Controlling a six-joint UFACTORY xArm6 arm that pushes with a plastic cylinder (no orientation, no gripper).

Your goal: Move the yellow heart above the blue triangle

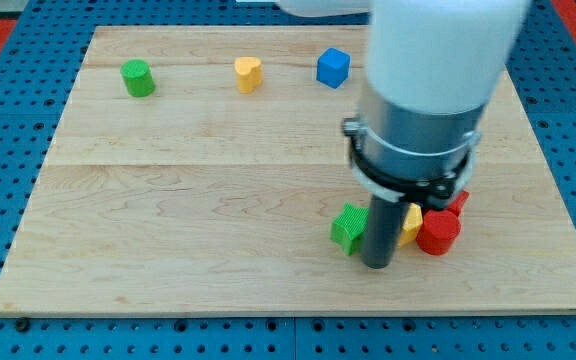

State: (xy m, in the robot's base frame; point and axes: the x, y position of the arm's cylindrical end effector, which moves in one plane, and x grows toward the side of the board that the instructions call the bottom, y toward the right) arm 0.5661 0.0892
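The yellow heart (249, 73) lies near the view's top, left of centre. A blue block (333, 67) that looks like a cube lies just to its right. I can make out no blue triangle; the arm's body (428, 90) hides part of the board's right side. My tip (376, 264) rests on the board at the lower right, far below and to the right of the heart. It sits between a green block (348, 226) on its left and a yellow block (411, 222) on its right.
A green cylinder (138, 78) stands at the upper left. A red cylinder (438, 232) lies right of the yellow block, with another red block (458, 200) partly hidden behind it. The wooden board (168, 200) lies on a blue pegboard.
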